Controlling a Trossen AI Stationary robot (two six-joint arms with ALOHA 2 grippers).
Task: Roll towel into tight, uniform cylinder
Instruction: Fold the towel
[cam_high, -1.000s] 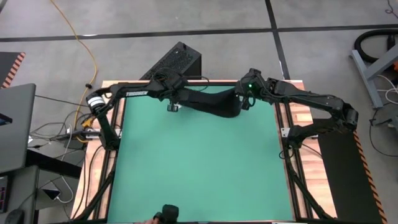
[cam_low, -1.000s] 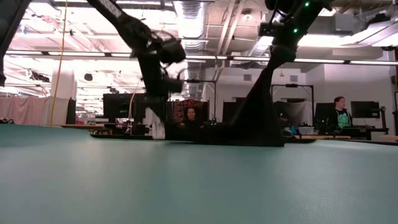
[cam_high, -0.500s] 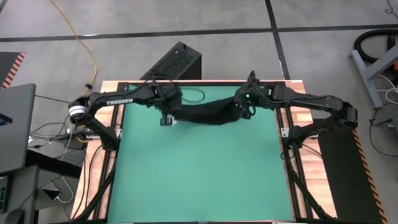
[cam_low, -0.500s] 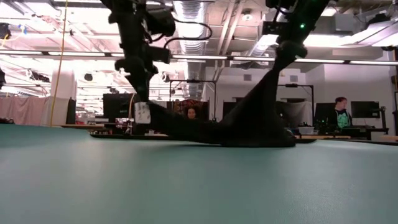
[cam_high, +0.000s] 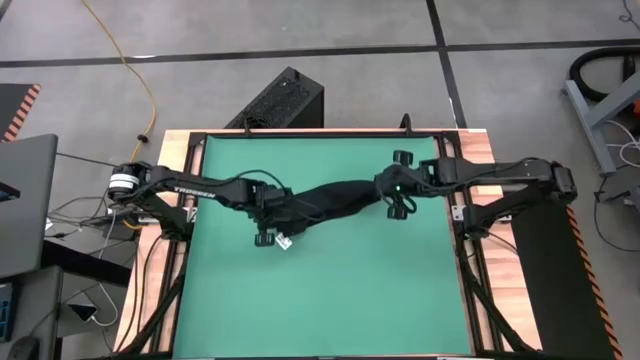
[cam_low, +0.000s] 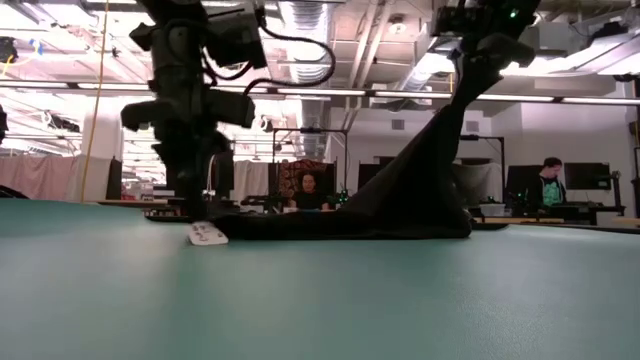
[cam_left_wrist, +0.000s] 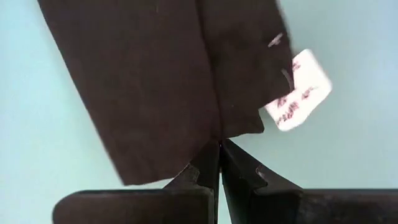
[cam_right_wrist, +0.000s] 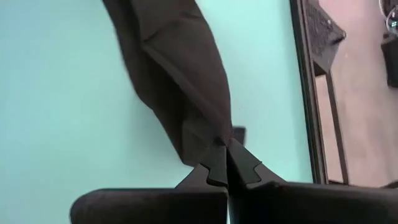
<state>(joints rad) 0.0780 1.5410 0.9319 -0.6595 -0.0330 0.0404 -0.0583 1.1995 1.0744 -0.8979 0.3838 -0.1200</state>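
Observation:
The black towel (cam_high: 330, 203) stretches across the middle of the green mat (cam_high: 320, 290) between my two grippers, bunched into a narrow band. Its small white tag (cam_high: 284, 241) lies on the mat at the left end and also shows in the low view (cam_low: 206, 234) and the left wrist view (cam_left_wrist: 296, 98). My left gripper (cam_high: 270, 232) is shut on the towel's left end, low at the mat. My right gripper (cam_high: 396, 190) is shut on the right end, raised above the mat. My left gripper pinches the towel's left end at its edge (cam_left_wrist: 219, 132) between its two fingers, next to the tag. It comes from above, pointing down. That end lies on or just above the mat. My right gripper pinches a gathered, folded corner of the towel's right end (cam_right_wrist: 219, 142) between its two fingers, from above. That end is lifted clear, and the cloth slopes down from it to the mat (cam_low: 440, 150).
A black ribbed box (cam_high: 280, 98) stands on the floor beyond the table's far edge. Dark frame rails (cam_high: 470, 250) run along the mat's left and right sides. People sit at desks in the room behind (cam_low: 546, 185).
Both grippers have carried the towel from the far edge toward the near edge, to the mat's middle. My left gripper has gone farther toward the near edge and down, laying the tag end at the mat. The towel has been drawn out longer and narrower; the right end stays raised.

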